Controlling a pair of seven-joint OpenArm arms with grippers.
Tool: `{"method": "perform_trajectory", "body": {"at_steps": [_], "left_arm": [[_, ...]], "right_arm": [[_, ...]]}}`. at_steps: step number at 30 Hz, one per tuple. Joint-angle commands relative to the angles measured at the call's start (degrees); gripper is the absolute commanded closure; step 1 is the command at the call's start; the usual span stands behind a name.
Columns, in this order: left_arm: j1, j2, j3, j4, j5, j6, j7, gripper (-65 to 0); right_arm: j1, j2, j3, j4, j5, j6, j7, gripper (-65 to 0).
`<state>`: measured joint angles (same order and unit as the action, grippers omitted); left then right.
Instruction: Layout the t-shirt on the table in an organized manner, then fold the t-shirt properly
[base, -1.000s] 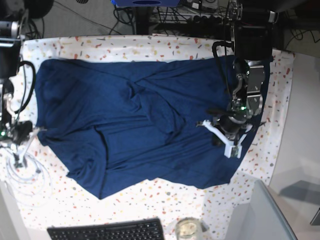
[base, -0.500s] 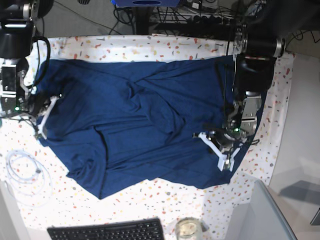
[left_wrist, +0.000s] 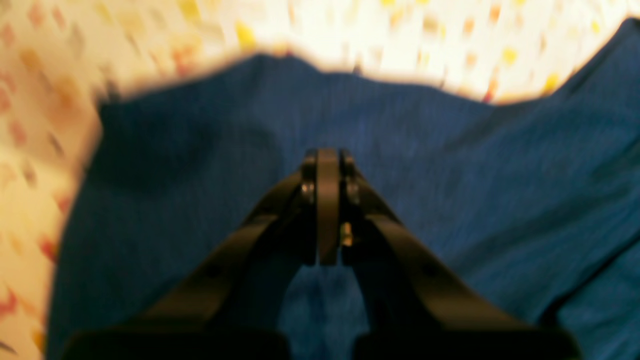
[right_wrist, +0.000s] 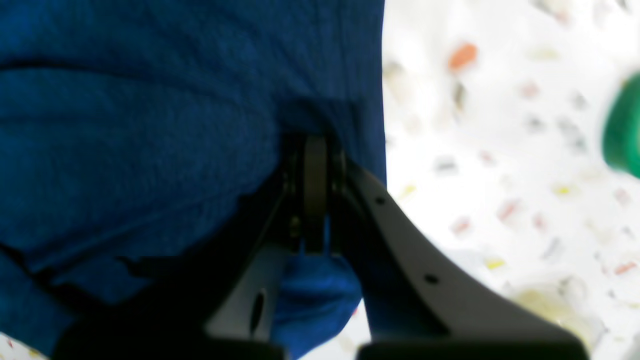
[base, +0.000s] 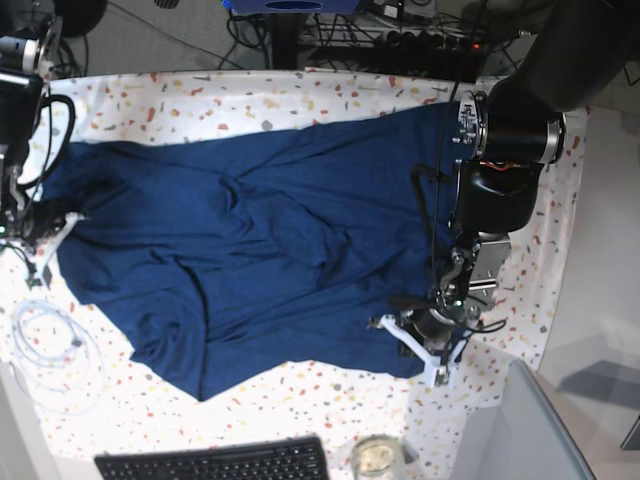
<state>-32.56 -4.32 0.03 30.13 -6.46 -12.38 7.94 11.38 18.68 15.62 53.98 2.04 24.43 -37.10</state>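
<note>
On the left of the base view, the right tool (base: 40, 262) sits at the outer edge of the navy t-shirt (base: 260, 250). Its wrist camera shows the fingers pressed together with a fold of blue cloth pinched between them, the speckled surface (right_wrist: 500, 150) just beside the tool's tip. The shirt lies spread but rumpled across the middle, wrinkles running from one tool toward the other, which suggests both ends are being pulled apart to flatten it. On the right, the left tool (base: 430, 345) is at the shirt's near corner, fingers pressed together; the blurred wrist view probably shows them clamping cloth, though I cannot be sure.
</note>
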Motion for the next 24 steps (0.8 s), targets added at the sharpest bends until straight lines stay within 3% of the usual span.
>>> {"method": "perform_trajectory", "body": {"at_steps": [1,4,8,12,14,18,19,22,24], "left_arm": [[-0.72,-0.47,-0.25,3.85,-0.44,-0.32,0.27,0.0],[5.96,-2.67,-1.4,17.65,-2.2,-0.67,9.51,0.0],[20.73,-5.57,-9.04,41.12,-10.46,-0.76,21.9,0.0],[37.08,-8.3,-16.69,60.55,-18.38,-0.76,28.93,0.0],[44.47,-8.47,-20.47,66.71,-21.45,-0.76,29.99,0.0],[55.46,-8.03,-26.54,72.24,-27.08,-0.76,30.34,0.0],[57.48,-7.95,-26.98,72.42,-28.49,-0.76,30.34,-3.5],[61.87,-7.95,-27.15,71.89,-32.09,-0.76,30.25,-23.0],[64.42,-7.95,-26.89,71.36,-33.76,-0.76,29.81,-36.7]], "right_arm": [[0.1,0.8,0.34,4.35,0.64,-0.12,0.14,-0.6],[-4.12,-1.23,0.52,17.36,0.73,-0.12,-4.17,-0.9],[-11.33,-3.51,0.52,34.07,0.73,-0.12,-8.13,-1.5],[-15.46,-5.8,0.52,45.32,0.64,-0.12,-14.46,-2.4],[-16.17,-7.73,0.52,49.1,0.64,-0.12,-18.06,-7.7],[-17.66,-13.01,3.42,55.69,0.73,-0.12,-22.63,-25.4],[-18.28,-14.33,4.12,57.19,0.73,-0.12,-23.25,-30.3],[-20.04,-16.61,4.3,58.68,0.73,-0.12,-23.07,-42.3],[-20.91,-17.05,3.94,58.51,0.73,-0.12,-23.07,-46.2]]}}
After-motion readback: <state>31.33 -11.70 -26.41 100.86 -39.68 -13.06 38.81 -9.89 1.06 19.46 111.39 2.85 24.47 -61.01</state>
